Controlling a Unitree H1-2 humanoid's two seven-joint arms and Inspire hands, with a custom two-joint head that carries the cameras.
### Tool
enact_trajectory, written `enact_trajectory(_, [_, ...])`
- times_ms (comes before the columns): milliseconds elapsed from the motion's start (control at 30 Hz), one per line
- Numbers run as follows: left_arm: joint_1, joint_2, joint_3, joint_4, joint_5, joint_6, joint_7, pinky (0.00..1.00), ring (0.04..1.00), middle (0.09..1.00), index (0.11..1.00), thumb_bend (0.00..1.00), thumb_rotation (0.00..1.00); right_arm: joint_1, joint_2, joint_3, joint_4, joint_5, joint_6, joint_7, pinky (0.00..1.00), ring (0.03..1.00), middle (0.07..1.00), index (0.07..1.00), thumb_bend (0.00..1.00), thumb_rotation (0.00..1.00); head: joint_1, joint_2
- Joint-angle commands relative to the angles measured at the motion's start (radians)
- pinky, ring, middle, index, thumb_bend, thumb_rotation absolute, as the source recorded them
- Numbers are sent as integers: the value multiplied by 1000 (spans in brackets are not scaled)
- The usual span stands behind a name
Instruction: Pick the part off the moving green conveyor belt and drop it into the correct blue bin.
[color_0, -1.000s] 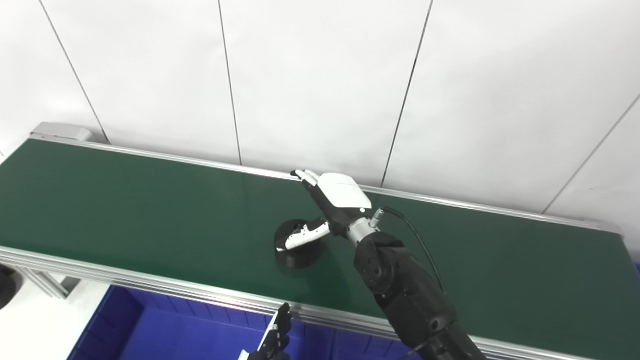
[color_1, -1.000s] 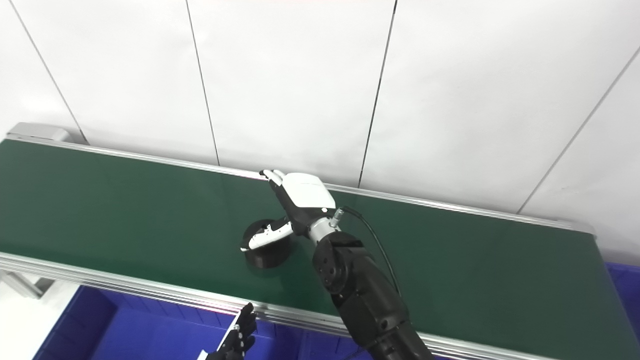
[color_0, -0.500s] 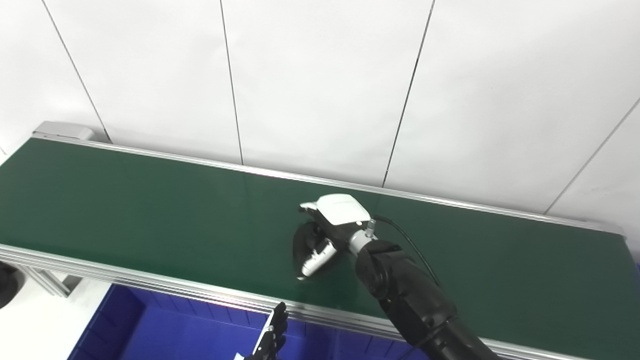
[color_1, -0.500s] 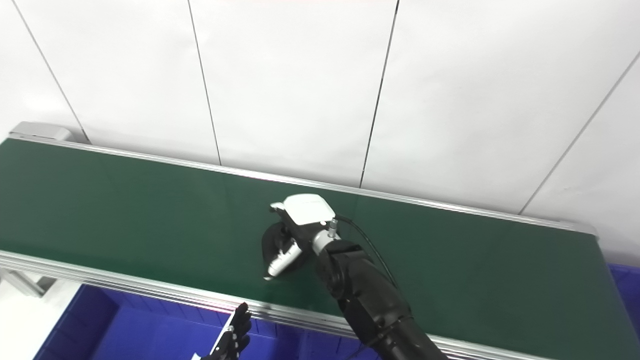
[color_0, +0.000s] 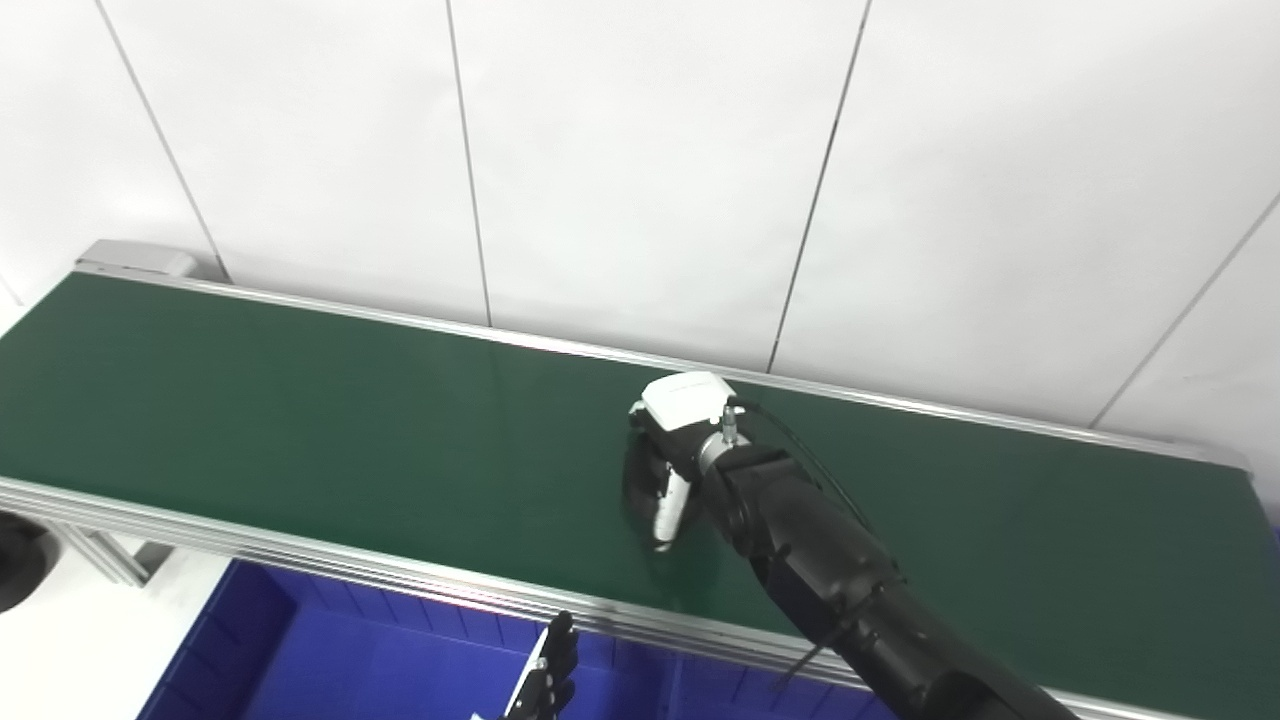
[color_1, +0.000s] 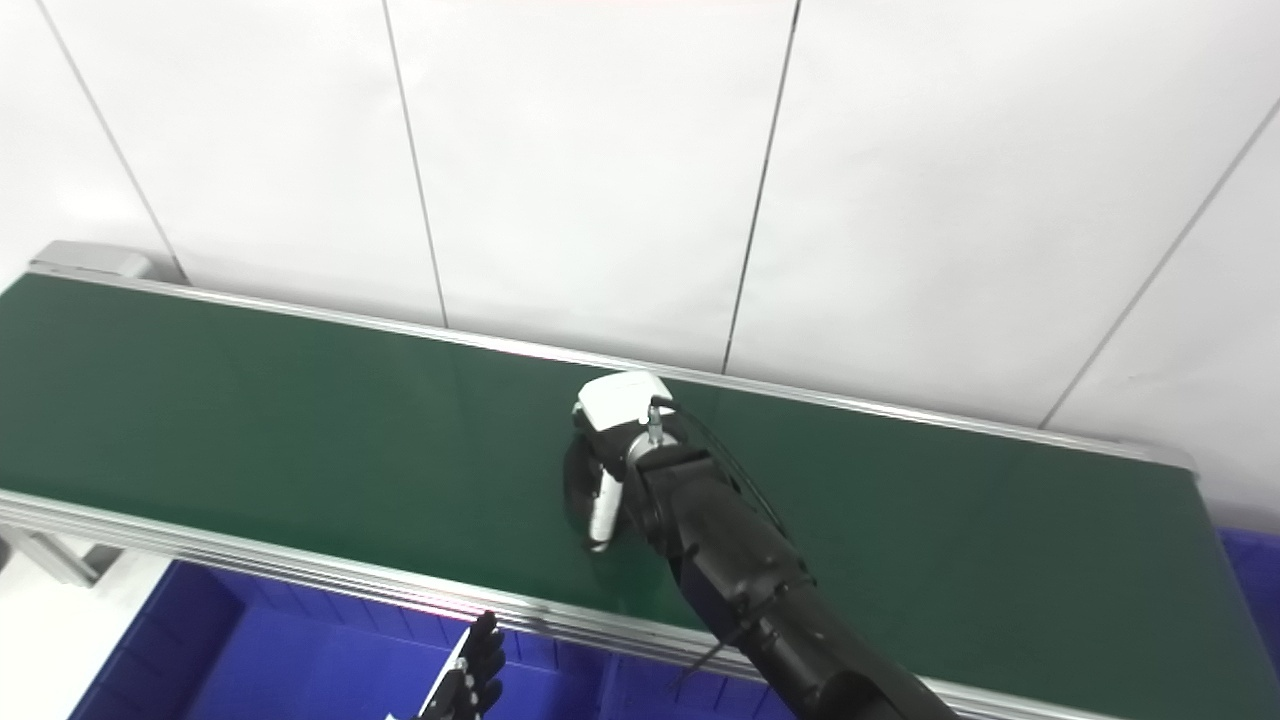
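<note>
A black round part (color_0: 637, 480) lies flat on the green conveyor belt (color_0: 300, 420). My right hand (color_0: 672, 440) is closing on it, white back up, with its thumb (color_0: 667, 510) pointing down across the part's front. In the right eye view the same right hand (color_1: 612, 440) is closing on the part (color_1: 576, 485). Only the fingertips of my left hand (color_0: 545, 675) show at the bottom edge, above a blue bin (color_0: 330, 650); it is open.
The belt runs left to right between silver rails (color_0: 300, 560), with a white panelled wall behind. A second blue bin corner (color_1: 1245, 570) shows at the far right. White floor lies at the lower left.
My right hand began closing its fingers on the black part, came down to it on the belt, and shifted right. The camera view also drifted slightly.
</note>
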Motion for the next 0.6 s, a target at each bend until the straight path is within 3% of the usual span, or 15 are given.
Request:
enact_trajectory(0, [5,0,-8,-33,-10,-12,-10,1000,1000,1000,1000,889,902,35,-23,-12,49,19,-5,-48,338,427,528,599,536,1,0,0])
enact_trajectory(67, [5,-1,-7,-33,-9,-12,-8,1000,1000,1000,1000,898,901,42,-22,-17,57,32,-22,-95,370,435,546,516,519,0,-2,1])
enact_trajectory(167, [5,0,-6,-33,-11,-10,-9,1000,1000,1000,1000,910,898,47,-18,-19,70,54,-29,-127,396,439,558,486,512,0,-2,2])
enact_trajectory(567, [5,7,-5,-37,-27,-16,-15,1000,1000,1000,1000,889,893,69,-45,-28,-11,79,32,-55,389,439,553,493,512,0,-14,5])
